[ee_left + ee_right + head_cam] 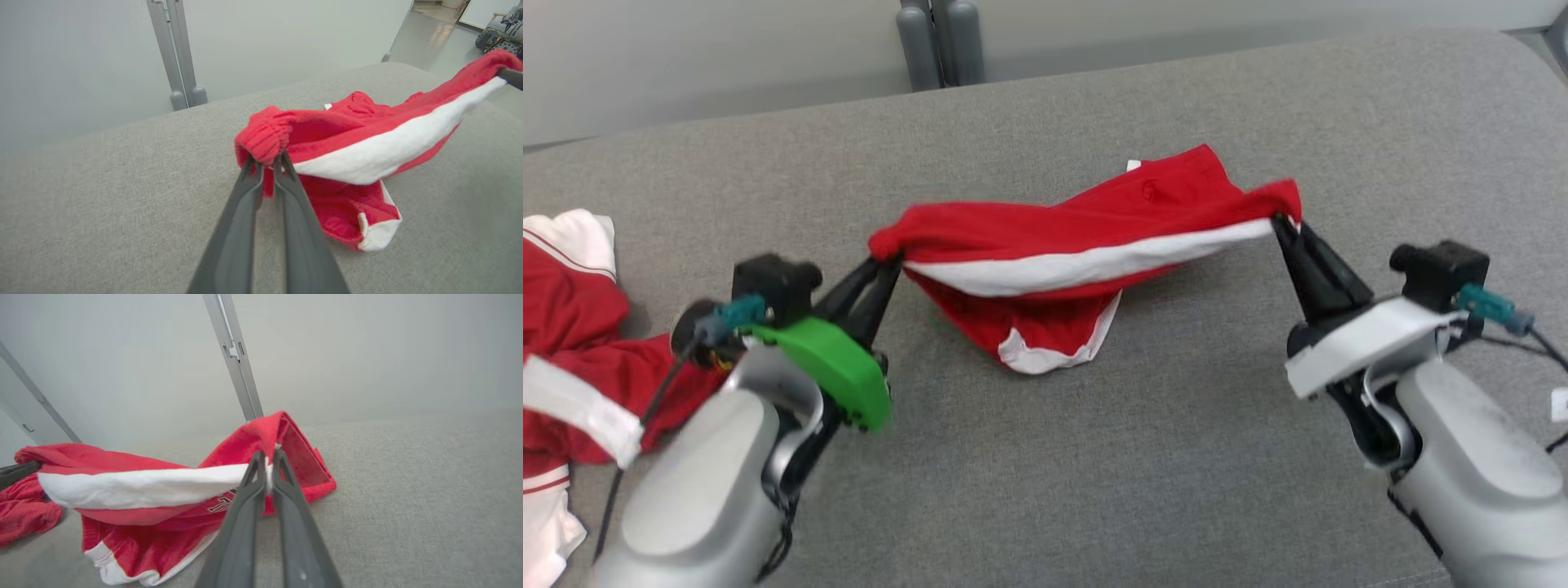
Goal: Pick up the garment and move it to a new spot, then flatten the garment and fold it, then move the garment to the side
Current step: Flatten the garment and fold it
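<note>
L gripper (889, 263) + R gripper (1279, 222) pinch garment (1094, 219) ends | red/white, sags mid

The red garment (1086, 233) with a broad white band is hanging stretched between my left jaws and my right jaws, each pinching one bunched end. Its middle is sagging, and a red flap edged in white is resting on the grey fabric surface (1094, 457) beneath.

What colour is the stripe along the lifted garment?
White stripe on the red garment; best in head view.
</note>
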